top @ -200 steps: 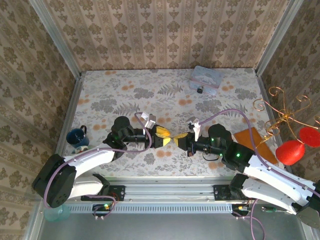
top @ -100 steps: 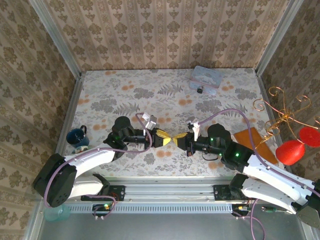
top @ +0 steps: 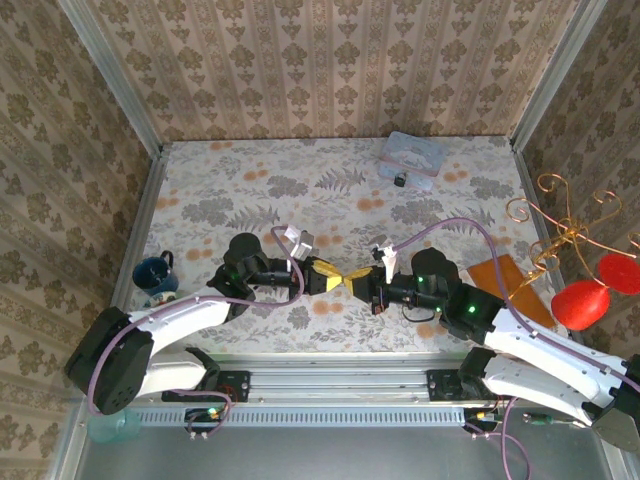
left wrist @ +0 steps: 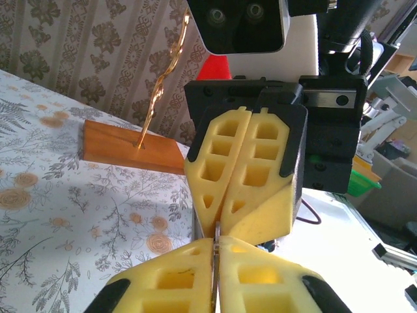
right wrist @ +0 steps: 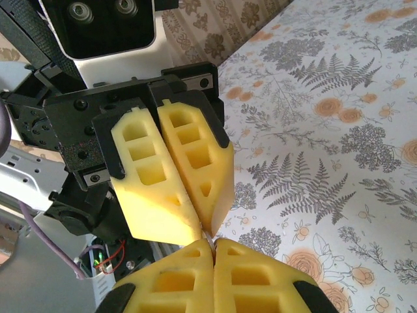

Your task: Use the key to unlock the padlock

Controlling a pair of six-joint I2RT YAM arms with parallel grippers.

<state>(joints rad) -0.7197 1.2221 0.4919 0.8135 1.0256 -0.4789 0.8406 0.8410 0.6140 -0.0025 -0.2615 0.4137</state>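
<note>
Fingertip meeting high over the near middle of the desk point(top: 230, 200).
Nose to nose: left end effector point(top: 330, 277) and right end effector point(top: 356, 282), yellow tips touching, each pair of pads pressed together. Left wrist view: thin grey sliver point(left wrist: 214, 261) in the seam of the left pads, reaching the right tips; cannot tell whether it is the key. Padlock point(top: 400, 180) lies well apart at the far side, just beside pale blue tin point(top: 410, 152).
</note>
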